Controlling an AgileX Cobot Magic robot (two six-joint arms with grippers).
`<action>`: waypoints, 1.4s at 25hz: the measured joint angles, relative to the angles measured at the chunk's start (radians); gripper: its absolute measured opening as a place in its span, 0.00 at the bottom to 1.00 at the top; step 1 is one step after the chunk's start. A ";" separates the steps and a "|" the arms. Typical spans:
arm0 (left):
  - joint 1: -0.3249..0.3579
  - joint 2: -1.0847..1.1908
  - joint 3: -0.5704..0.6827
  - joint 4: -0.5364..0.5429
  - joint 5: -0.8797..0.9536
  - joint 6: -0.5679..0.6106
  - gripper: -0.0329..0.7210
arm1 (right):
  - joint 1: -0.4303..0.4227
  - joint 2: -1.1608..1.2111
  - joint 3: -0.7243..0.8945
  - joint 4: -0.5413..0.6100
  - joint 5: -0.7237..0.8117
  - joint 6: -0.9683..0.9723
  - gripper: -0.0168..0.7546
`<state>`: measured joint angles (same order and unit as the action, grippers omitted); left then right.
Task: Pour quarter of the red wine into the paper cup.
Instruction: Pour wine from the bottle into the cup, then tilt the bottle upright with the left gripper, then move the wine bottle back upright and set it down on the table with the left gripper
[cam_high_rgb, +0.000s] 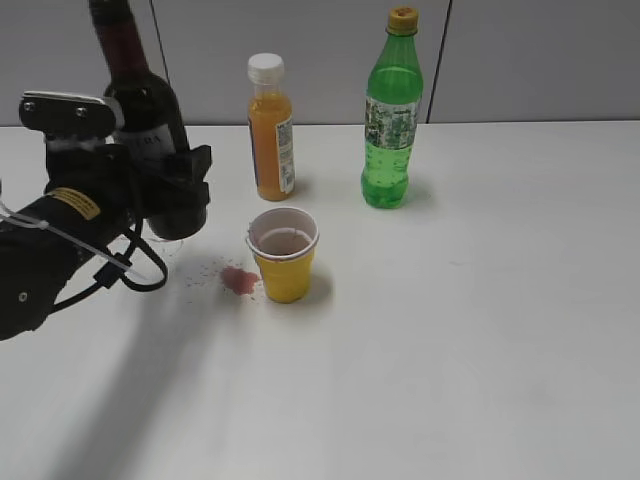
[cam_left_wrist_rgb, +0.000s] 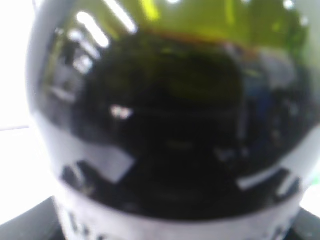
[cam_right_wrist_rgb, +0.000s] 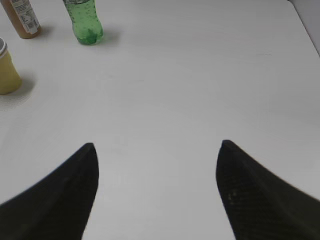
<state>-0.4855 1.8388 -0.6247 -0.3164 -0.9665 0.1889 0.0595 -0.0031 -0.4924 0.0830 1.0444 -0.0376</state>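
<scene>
Currently, a white table (cam_high_rgb: 480, 330) is seen from a slanted exterior camera. At the left, the left gripper (cam_high_rgb: 165, 195) is clamped around the body of the red wine (cam_high_rgb: 140, 95) bottle, a dark glass bottle with a maroon neck foil and a white label. The bottle is held nearly upright, its neck leaning slightly to the left and cut off by the top edge of the view. Whether its base touches the table cannot be told, since the gripper hides it.

Just right of the gripper, the paper cup (cam_high_rgb: 284, 255) is set upright on the table, yellow with a white rim. A shallow layer of reddish liquid is seen inside it. A small red spill (cam_high_rgb: 238, 280) with scattered droplets is seen on the table, touching the cup's left side.

Behind the cup, an orange juice bottle (cam_high_rgb: 270, 130) with a white cap is placed upright, and a green soda bottle (cam_high_rgb: 390, 115) stands to its right.

The left wrist camera is filled by blurred dark glass and the label edge.

The right gripper (cam_right_wrist_rgb: 157, 187) is shown with its jaws spread wide over bare table, holding nothing.
</scene>
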 joint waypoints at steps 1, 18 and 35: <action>0.021 0.000 0.000 0.025 -0.013 -0.061 0.74 | 0.000 0.000 0.000 0.000 0.000 0.000 0.74; 0.266 0.182 -0.247 0.524 0.021 -0.266 0.74 | 0.000 0.000 0.000 0.000 0.000 0.000 0.74; 0.269 0.368 -0.331 0.538 -0.024 -0.245 0.74 | 0.000 0.000 0.000 0.000 0.000 0.000 0.74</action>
<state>-0.2170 2.2069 -0.9558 0.2211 -0.9903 -0.0558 0.0595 -0.0031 -0.4924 0.0830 1.0444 -0.0376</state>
